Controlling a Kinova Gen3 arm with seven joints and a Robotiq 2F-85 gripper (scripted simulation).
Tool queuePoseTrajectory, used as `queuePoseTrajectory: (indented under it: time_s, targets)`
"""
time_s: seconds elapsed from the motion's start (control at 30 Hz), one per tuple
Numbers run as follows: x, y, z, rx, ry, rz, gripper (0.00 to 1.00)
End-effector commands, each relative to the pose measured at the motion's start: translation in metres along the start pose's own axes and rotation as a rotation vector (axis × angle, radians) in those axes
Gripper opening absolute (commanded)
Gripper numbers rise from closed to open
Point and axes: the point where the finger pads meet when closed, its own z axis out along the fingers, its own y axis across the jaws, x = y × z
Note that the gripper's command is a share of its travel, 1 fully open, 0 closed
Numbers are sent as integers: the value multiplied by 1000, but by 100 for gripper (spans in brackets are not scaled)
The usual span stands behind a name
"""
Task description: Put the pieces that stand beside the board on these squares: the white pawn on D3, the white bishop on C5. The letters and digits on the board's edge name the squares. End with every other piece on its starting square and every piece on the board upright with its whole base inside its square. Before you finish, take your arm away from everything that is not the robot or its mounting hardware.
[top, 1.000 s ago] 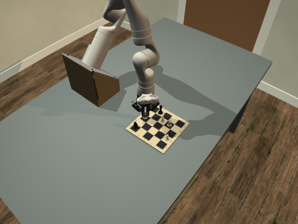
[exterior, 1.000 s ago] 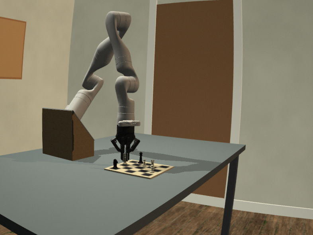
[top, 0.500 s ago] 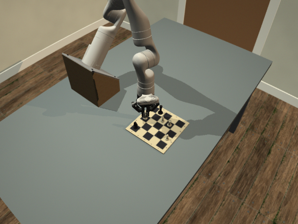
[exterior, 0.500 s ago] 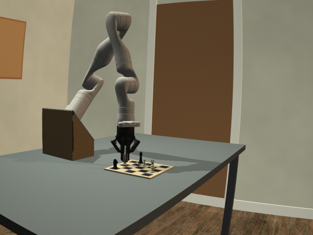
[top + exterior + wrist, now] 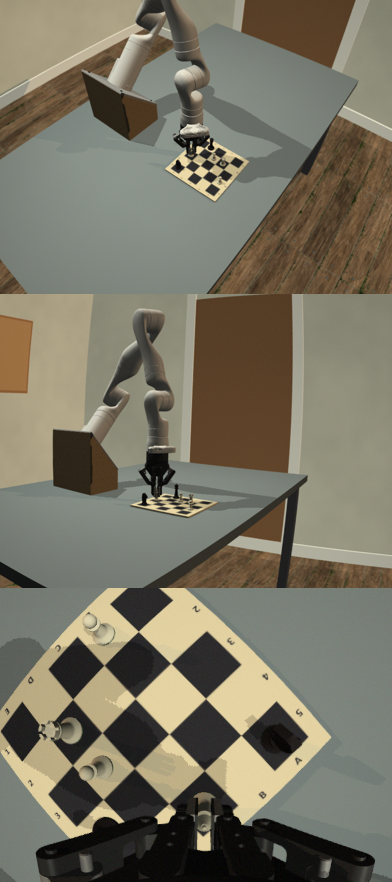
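Note:
My gripper [image 5: 190, 151] is shut on the white bishop [image 5: 203, 818], holding it upright by its top over the board's near-edge square in column C, row 5. I cannot tell whether its base touches the board. The gripper also shows in the exterior view [image 5: 156, 491]. The chessboard [image 5: 207, 169] lies on the grey table. The white pawn [image 5: 96, 770] stands upright on D3, and also shows in the top view [image 5: 214, 156].
A white crowned piece [image 5: 63, 730] stands on D2 and another white pawn [image 5: 96, 629] on B1. A black knight [image 5: 276, 738] stands on A5. A tall black piece [image 5: 211, 143] stands close to the gripper. A brown box [image 5: 118, 105] stands behind.

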Motion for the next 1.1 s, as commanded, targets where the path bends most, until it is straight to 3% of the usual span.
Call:
queuePoseTrajectory:
  time_s: [0.0, 0.77, 0.8, 0.87, 0.9, 1.07]
  targets:
    - [1, 0, -1, 0, 2, 0, 0]
    - [1, 0, -1, 0, 2, 0, 0]
    - [1, 0, -1, 0, 2, 0, 7]
    - [1, 0, -1, 0, 2, 0, 7]
    - [1, 0, -1, 0, 2, 0, 15]
    - [1, 0, -1, 0, 2, 0, 22]
